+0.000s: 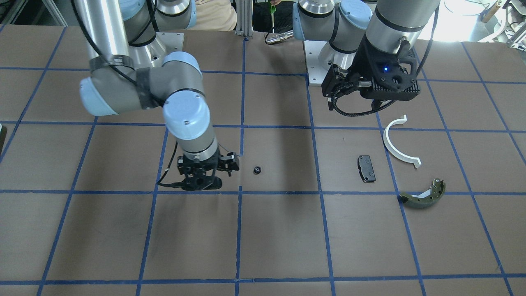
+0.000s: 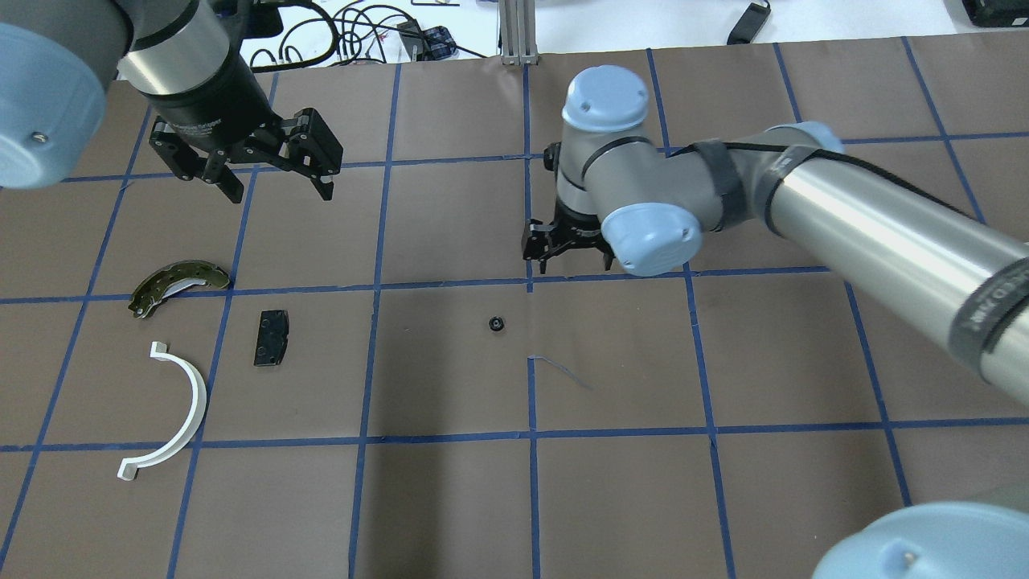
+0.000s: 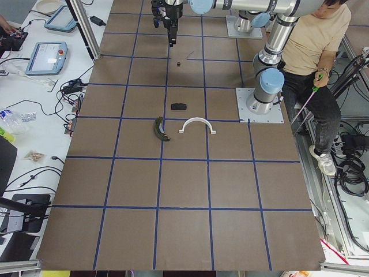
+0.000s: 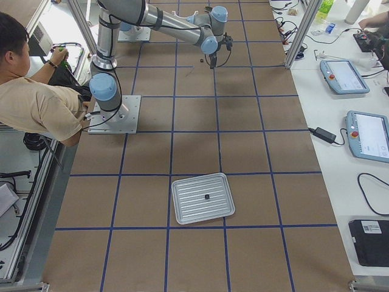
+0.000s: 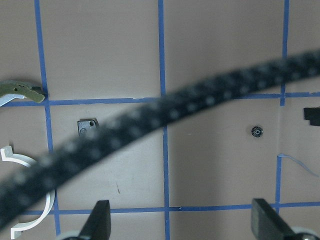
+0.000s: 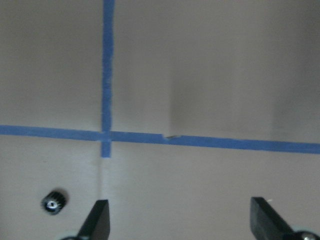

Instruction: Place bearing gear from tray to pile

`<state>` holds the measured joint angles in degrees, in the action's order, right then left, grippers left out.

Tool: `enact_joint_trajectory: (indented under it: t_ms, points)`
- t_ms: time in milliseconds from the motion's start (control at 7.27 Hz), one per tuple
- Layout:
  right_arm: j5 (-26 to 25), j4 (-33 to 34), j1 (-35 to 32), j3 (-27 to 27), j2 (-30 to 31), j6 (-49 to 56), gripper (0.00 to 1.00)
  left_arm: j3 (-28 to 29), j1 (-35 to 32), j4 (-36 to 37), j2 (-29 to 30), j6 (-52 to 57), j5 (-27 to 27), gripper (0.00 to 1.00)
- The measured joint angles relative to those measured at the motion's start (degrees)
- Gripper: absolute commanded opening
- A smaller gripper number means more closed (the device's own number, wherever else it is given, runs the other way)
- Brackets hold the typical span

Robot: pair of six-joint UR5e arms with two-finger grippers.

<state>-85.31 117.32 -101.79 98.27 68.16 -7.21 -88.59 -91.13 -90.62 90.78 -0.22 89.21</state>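
The bearing gear (image 2: 497, 323) lies loose at mid-table, just left of the right gripper (image 2: 569, 257), whose jaws hang spread and empty, and well right of the pile (image 2: 272, 338), probably a hand-over spot for the left gripper (image 2: 280, 193), which hovers wide-open at the pile's far side.

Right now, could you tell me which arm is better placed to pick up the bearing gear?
Right, probably: the right claw hangs open beside the bearing gear; the left claw is farther off, by the pile.
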Motion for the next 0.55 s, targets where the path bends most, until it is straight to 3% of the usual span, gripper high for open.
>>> enact_joint_trajectory:
  t_ms: [275, 550]
  points:
    - [-1.17, -5.79, 10.55, 0.11, 4.11, 15.92, 1.0, -2.7, -1.4, 1.73, 1.17, -0.66, -2.66, 1.0]
    - [-2.9, -7.26, 21.31, 0.11, 5.9, 29.1, 1.0, -8.01, -6.59, 10.83, 3.94, -4.19, -4.11, 1.0]
